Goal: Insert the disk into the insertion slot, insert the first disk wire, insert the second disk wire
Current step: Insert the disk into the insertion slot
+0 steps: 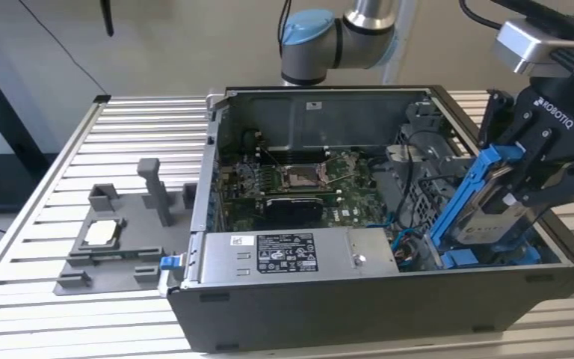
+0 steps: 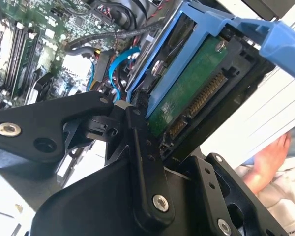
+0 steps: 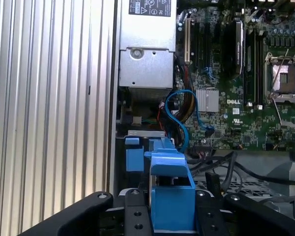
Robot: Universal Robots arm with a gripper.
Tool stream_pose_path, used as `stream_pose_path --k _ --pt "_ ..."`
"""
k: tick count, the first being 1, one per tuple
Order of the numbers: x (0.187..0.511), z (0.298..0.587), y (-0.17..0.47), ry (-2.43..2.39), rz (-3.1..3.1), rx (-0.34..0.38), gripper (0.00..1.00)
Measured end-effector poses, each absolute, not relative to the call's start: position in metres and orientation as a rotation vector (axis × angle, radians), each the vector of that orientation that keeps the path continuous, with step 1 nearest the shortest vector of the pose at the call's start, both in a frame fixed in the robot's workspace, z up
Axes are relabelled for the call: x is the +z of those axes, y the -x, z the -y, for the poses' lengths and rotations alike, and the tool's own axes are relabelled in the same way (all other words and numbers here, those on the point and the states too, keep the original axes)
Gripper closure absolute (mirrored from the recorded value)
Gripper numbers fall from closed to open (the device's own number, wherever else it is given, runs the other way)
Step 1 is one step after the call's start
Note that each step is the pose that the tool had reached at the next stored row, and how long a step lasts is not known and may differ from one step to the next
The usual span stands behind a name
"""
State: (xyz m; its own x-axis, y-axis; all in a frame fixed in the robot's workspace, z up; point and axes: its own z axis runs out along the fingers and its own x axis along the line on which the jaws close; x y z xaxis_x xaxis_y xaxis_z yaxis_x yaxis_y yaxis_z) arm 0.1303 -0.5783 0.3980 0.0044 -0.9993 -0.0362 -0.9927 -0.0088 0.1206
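Note:
My gripper (image 1: 514,196) is shut on the disk (image 1: 486,206), a silver drive in a bright blue carrier frame. It holds the disk steeply tilted over the case's end at the exterior view's right. The disk's lower end reaches down beside the grey perforated drive cage (image 1: 420,196), where the insertion slot lies; I cannot tell whether it has entered. In the second wrist view the disk's green circuit board (image 2: 187,93) and connector face up between the black fingers (image 2: 140,147). The first wrist view has the blue carrier tab (image 3: 169,189) between the fingers (image 3: 132,216). Blue wires (image 3: 179,110) curl nearby.
The open computer case (image 1: 367,299) lies on a slatted metal table (image 1: 117,149). Inside are the motherboard (image 1: 297,183) and the grey power-supply box (image 1: 277,250). A grey fixture (image 1: 117,239) stands at the exterior view's left. A person's hand (image 2: 270,162) appears in the second wrist view.

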Motion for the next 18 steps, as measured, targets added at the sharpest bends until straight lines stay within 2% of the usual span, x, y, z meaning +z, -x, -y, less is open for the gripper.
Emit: stream_pose_path --k 9,18 --pt "0.382 0.578 -0.13 -2.184 2.167 -0.171 0.67" --pt "0.381 0.578 -0.13 -2.184 2.167 -0.171 0.66"
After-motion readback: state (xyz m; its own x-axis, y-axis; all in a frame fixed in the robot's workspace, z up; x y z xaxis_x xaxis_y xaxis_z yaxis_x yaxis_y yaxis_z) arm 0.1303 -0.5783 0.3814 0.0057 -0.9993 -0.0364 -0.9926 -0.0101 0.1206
